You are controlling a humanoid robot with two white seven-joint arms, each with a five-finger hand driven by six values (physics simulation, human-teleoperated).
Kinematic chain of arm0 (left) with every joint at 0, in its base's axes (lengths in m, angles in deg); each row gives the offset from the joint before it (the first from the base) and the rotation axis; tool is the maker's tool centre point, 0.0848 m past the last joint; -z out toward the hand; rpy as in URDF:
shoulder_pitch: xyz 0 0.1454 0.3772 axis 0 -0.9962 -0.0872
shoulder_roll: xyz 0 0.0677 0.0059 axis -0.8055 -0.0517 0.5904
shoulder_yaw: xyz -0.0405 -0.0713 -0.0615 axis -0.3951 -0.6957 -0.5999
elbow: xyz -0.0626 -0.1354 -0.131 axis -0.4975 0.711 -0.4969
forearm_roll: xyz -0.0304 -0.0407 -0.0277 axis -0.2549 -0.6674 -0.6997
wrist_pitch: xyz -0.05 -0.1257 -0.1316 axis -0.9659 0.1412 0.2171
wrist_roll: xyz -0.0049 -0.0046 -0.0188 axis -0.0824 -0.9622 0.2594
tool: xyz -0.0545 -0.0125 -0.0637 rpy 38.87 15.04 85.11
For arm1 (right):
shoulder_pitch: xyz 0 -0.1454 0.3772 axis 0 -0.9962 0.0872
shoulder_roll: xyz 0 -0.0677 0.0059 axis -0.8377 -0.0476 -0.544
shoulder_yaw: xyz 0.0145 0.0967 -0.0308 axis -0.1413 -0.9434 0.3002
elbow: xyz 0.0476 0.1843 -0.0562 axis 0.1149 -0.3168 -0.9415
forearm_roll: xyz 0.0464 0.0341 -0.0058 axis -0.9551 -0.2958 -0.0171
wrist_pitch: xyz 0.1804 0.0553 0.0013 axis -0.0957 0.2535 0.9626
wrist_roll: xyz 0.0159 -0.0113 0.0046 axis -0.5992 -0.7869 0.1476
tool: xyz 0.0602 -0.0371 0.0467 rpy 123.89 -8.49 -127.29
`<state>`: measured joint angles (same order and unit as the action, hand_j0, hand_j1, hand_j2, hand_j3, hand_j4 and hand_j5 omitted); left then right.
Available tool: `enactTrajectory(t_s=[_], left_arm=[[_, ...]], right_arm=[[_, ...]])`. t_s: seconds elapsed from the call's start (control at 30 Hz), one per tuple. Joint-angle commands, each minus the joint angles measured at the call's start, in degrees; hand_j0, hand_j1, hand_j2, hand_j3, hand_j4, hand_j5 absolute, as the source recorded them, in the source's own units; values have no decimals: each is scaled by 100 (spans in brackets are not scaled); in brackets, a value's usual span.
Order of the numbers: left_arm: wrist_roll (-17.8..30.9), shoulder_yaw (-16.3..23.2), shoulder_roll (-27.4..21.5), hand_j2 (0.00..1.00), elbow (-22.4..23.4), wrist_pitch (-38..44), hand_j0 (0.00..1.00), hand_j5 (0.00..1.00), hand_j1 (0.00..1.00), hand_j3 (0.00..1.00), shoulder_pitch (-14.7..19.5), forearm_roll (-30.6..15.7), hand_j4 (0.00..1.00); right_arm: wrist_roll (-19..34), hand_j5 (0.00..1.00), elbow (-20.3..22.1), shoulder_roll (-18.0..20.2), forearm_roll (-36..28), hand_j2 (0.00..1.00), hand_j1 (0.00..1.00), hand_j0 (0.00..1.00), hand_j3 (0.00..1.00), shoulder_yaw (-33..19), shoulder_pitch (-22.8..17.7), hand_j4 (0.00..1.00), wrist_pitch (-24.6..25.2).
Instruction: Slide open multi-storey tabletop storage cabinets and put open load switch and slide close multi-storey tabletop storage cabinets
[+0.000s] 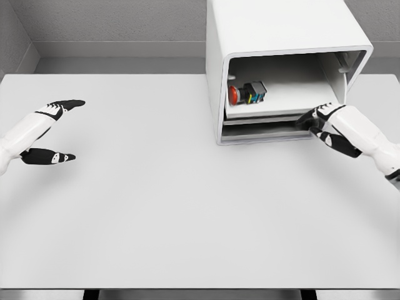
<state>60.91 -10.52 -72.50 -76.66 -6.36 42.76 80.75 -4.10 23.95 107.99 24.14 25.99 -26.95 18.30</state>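
The load switch [247, 94] lies in the cabinet [275, 37] drawer [281, 94]; the right hand [325, 119], fingers curled, presses its front to close it; the left hand [53, 131] waits open.

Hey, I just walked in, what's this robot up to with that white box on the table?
The load switch, with its red button, lies inside the upper compartment of the white storage cabinet. The right hand is at the cabinet's lower right front, fingers on the drawer edge below the switch. The left hand hangs open over the table, far left, holding nothing.
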Motion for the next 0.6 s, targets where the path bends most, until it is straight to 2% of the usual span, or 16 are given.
enactTrajectory(t_s=[0.0,0.2,0.33,0.57], left_arm=[[-3,-2,-4,100,-8,16,100,100,100,100,0,-44,100],[-3,-2,5,100,-8,16,100,100,100,100,0,-53,100],[-3,-2,5,100,-8,16,100,100,100,100,0,-53,100],[-3,-2,14,100,-8,16,100,100,100,100,0,-27,100]], right_arm=[[54,56,-87,-3,-38,56,56,56,56,86,0,56,7],[159,57,-149,-3,-38,57,57,57,57,95,132,57,7],[177,57,-474,-3,-29,57,57,57,57,376,475,57,7],[177,58,-509,6,-38,58,58,58,58,376,483,58,7]])
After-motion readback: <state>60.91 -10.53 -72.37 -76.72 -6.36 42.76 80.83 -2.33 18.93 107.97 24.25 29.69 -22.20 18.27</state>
